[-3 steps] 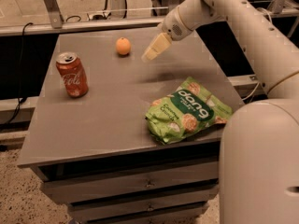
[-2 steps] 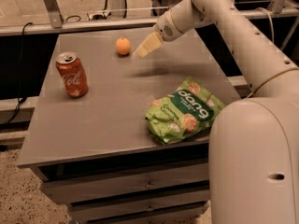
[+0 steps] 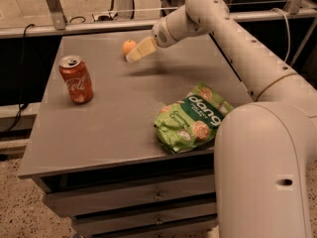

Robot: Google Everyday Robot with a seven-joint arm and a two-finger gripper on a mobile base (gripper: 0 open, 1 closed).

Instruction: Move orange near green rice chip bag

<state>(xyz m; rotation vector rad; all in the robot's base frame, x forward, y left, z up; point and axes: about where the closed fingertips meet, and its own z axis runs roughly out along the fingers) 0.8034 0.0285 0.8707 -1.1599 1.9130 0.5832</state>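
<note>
The orange [image 3: 129, 46] is a small round fruit at the far middle of the grey table [image 3: 109, 123]. My gripper [image 3: 137, 52] reaches in from the right on the white arm and sits just right of the orange, its pale fingertips close beside or touching it. The green rice chip bag [image 3: 192, 118] lies crinkled at the table's near right edge, well apart from the orange and partly behind my arm's white body.
A red Coca-Cola can [image 3: 76, 79] stands upright at the left of the table. Drawers [image 3: 148, 197] sit under the table top. A rail and dark gap run behind the table's far edge.
My gripper has moved left across the far side of the table toward the orange and is now right beside it. The orange, can and bag have not moved.
</note>
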